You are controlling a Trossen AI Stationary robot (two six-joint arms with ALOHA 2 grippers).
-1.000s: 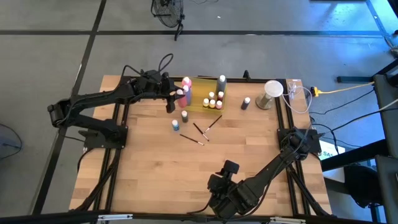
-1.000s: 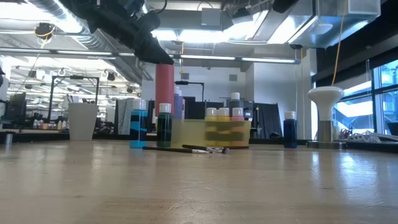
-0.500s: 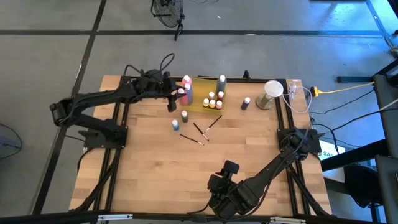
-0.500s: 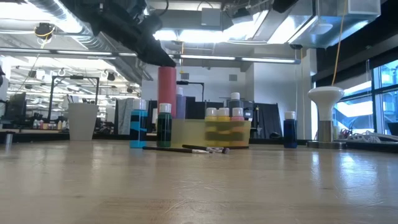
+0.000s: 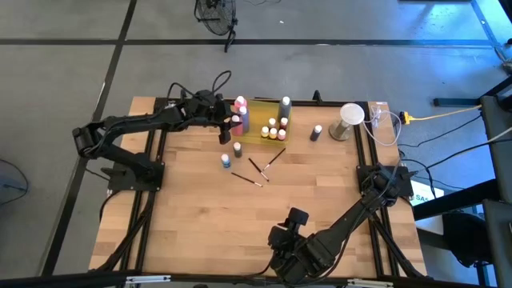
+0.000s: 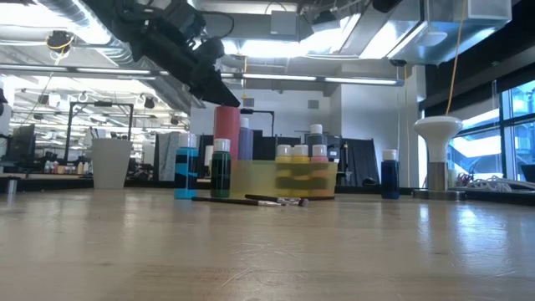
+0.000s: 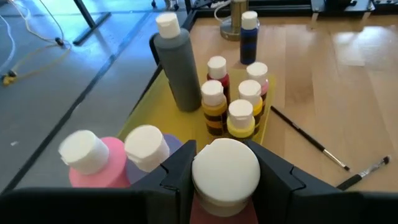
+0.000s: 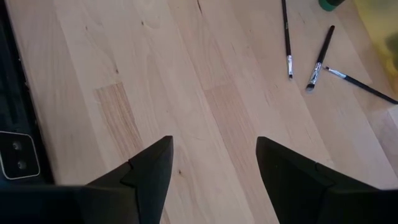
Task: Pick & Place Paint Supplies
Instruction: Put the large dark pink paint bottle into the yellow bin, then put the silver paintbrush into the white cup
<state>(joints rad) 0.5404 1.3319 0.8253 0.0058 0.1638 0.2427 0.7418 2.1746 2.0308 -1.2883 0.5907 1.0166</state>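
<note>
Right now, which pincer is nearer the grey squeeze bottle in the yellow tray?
Left. The left pincer sits at the tray's far-left end, gripping a red bottle, close to the grey squeeze bottle. The right pincer waits open near the table's front edge.

Four tall squeeze bottles: a red-pink bottle (image 7: 225,171) clamped in the jaws of the left gripper (image 5: 230,122), a pink bottle (image 7: 87,158) and a purple bottle (image 7: 147,147) just beside the jaws, and a grey bottle (image 7: 177,62) farther ahead.

Eight small white-capped bottles: five small tray bottles (image 7: 240,118) ahead of the jaws in the single yellow tray (image 7: 144,106), and three small counter bottles (image 5: 238,149) on the counter.

Three brushes (image 8: 287,37) lie on the counter.
</note>
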